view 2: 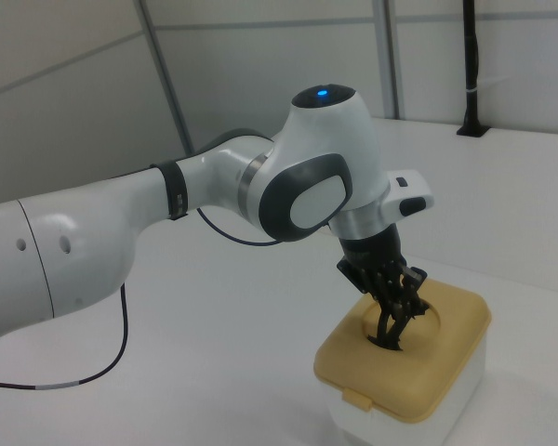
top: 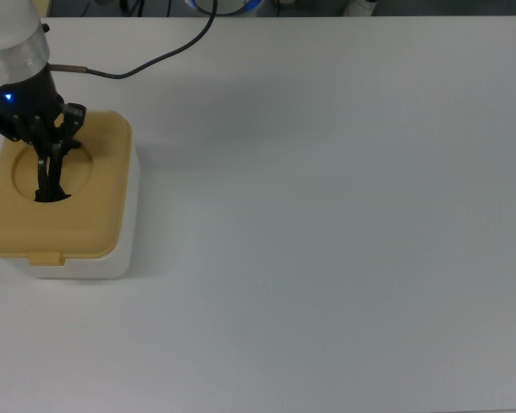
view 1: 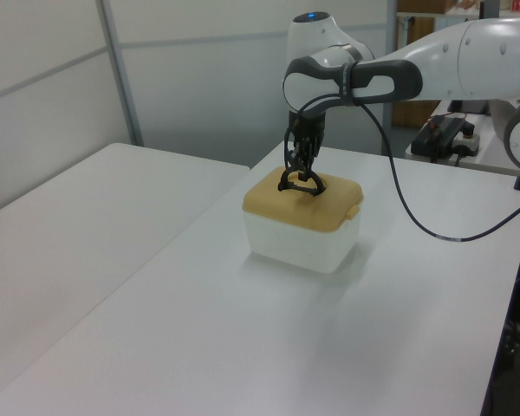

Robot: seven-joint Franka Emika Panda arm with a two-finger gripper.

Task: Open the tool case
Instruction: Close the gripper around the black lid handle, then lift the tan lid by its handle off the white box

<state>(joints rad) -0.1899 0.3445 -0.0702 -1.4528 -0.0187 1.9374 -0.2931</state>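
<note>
The tool case (top: 99, 219) stands at the top view's left edge: a white box under a tan-yellow lid, closed, with its latch tab (top: 47, 256) on the near side. A black handle (top: 48, 188) stands up out of the lid's round recess. My gripper (top: 53, 153) reaches down into that recess, shut on the handle. In the left view the tool case (view 1: 299, 236) sits mid-table and the gripper (view 1: 301, 167) pinches the top of the handle (view 1: 300, 185). The right view shows the gripper (view 2: 396, 319) over the tool case (view 2: 446, 364), whose lid lies flat.
A black cable (top: 159, 58) runs from the arm across the table's far side and hangs beside the case in the left view. A second white table (view 1: 78, 217) stands at the left view's left. Dark equipment (view 1: 446, 132) sits behind the arm.
</note>
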